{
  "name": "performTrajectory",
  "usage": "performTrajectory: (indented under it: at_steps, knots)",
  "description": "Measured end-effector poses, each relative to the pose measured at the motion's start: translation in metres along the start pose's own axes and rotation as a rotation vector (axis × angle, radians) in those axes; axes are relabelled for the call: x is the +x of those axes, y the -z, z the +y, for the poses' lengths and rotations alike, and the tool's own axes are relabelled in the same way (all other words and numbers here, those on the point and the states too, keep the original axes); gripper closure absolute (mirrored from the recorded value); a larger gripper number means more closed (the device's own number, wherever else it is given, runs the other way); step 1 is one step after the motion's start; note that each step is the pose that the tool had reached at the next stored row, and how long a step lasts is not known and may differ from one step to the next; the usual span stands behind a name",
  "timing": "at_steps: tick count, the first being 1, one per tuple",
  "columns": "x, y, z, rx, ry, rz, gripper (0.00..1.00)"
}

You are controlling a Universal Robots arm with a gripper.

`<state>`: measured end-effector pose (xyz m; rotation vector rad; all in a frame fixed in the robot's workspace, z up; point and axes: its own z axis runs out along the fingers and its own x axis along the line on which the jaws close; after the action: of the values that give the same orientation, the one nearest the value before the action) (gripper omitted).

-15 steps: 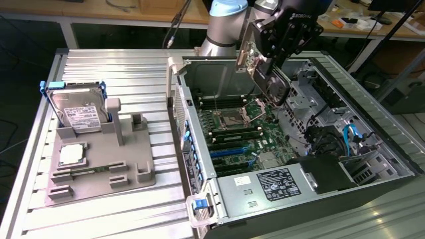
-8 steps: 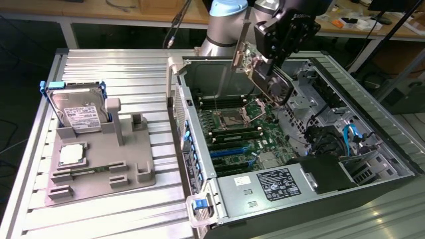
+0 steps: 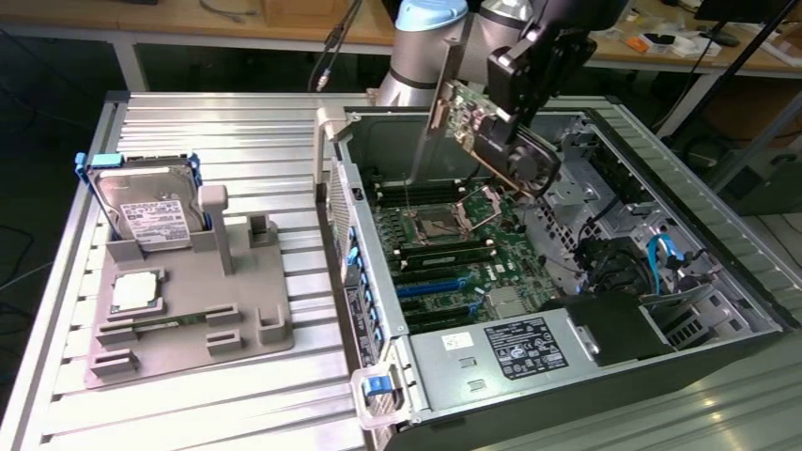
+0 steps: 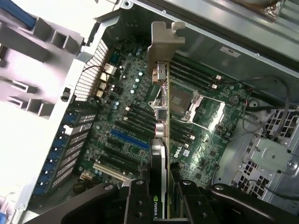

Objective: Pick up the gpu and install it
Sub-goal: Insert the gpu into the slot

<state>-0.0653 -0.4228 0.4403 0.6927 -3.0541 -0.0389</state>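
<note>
I see the gpu [image 3: 467,113] hanging tilted above the open computer case [image 3: 336,160], over the motherboard [image 3: 464,258] and just at twelve o'clock of the CPU socket [image 3: 441,225]. It seems clear of the slots. The gripper [image 4: 162,200] is clamped on the card's cooler end. In the exterior view, the hard drive [image 3: 150,216] stands in a grey fixture [image 3: 188,329] at nine o'clock of the case.

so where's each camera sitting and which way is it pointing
Exterior view: off the arm, raised, looking down on the open computer case and grey fixture; the arm and fingers show.
Wrist view: on the wrist, looking along the held gpu into the case; the fingers show.
Shared: gpu, motherboard, case.
</note>
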Motion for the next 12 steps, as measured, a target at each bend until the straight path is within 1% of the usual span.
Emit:
performTrajectory:
  at_steps: [3, 12]
  knots:
    - [-0.0002, -0.0004, -0.0001, 0.0002, 0.056, 0.0015, 0.73]
    - [-0.0008, -0.0014, -0.0004, 0.0008, 0.190, 0.0050, 0.73]
